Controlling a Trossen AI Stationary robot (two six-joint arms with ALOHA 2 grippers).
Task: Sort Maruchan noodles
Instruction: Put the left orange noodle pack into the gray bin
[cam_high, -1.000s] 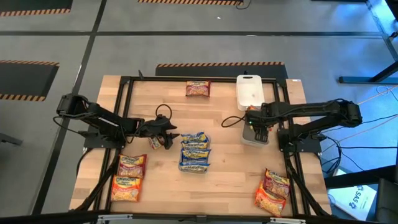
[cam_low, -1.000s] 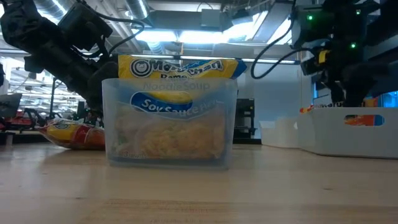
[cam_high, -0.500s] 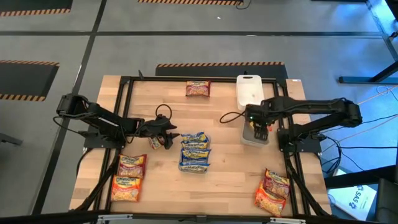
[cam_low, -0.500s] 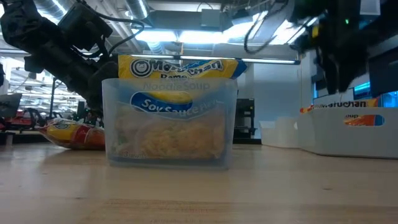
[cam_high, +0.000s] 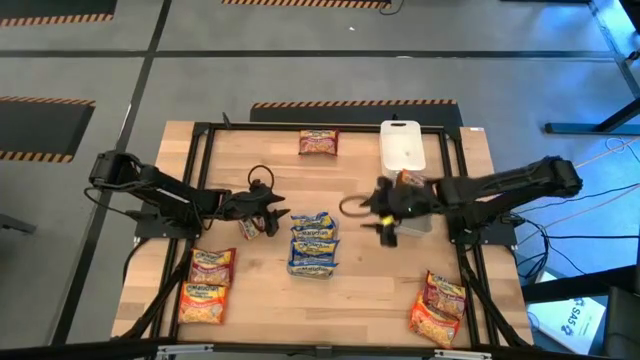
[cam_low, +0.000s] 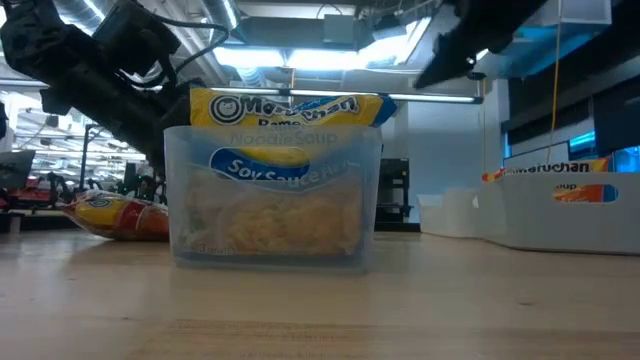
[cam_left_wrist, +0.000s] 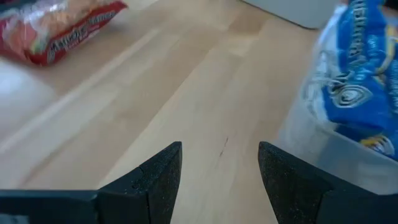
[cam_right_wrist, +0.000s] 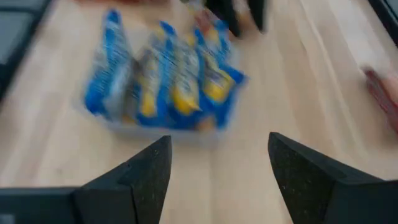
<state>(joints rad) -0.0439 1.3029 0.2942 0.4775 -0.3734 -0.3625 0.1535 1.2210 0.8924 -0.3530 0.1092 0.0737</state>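
A clear container (cam_high: 313, 243) at the table's middle holds several blue-and-yellow Maruchan packets (cam_low: 285, 110) standing on edge. My left gripper (cam_high: 272, 212) hovers open just left of it, above bare wood (cam_left_wrist: 219, 149); a small red-and-yellow packet (cam_high: 247, 229) lies flat beside it. My right gripper (cam_high: 385, 222) is open, up in the air between the blue packets' container (cam_right_wrist: 168, 81) and a second container (cam_high: 420, 222) on the right. That one shows an orange packet (cam_low: 555, 170) inside. Another packet (cam_high: 318, 143) lies near the far edge.
A white container stands at the far right. Two packets (cam_high: 207, 285) lie at the near left corner, two more (cam_high: 438, 308) at the near right corner. A black frame (cam_high: 205, 150) borders the table. Bare wood (cam_high: 360, 290) lies along the near middle.
My right gripper has risen out of the right-hand container and swung toward the table's left, to the gap beside the blue packets' container. In the low view it has cleared the container, and the orange packet's lettering now shows inside.
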